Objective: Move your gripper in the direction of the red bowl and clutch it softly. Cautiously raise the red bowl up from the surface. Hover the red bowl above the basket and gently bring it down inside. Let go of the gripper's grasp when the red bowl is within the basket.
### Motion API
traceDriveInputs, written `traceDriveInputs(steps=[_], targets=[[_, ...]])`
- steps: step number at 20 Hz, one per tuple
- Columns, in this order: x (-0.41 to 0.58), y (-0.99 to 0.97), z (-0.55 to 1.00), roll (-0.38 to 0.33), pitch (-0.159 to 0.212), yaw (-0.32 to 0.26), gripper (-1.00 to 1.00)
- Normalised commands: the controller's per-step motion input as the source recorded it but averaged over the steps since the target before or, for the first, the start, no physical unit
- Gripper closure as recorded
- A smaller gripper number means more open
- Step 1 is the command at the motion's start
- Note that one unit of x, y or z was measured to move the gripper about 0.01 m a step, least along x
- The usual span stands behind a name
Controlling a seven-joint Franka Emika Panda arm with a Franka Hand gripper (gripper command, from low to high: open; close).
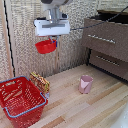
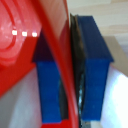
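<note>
Above plank table [image 1: 100, 107], hand [image 1: 51, 40] pinches round (glossy) red bowl [image 1: 46, 47].

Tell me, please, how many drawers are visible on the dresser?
2: the upper drawer and the lower drawer beneath it, on the exterior view's right; further drawers may lie beyond the frame.

Home-like room w/ wood table [image 1: 90, 107], dresser drawers [image 1: 102, 37], woven screen [image 1: 22, 35].

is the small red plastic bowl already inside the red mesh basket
No, the small red plastic bowl hangs from the tool high above the wooden table, apart from the red mesh basket.
</note>
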Motion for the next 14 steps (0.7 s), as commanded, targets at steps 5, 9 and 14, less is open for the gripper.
traceDriveInputs(steps=[5, 9, 14], targets=[[-0.318, 0.96, -0.07, 0.0, -0.044, 0.0, 1.0], [-0.388, 0.94, -0.39, -0.03, -0.052, 0.0, 1.0], [-0.282, 0.83, -0.85, -0.151, -0.095, 0.0, 1.0]])
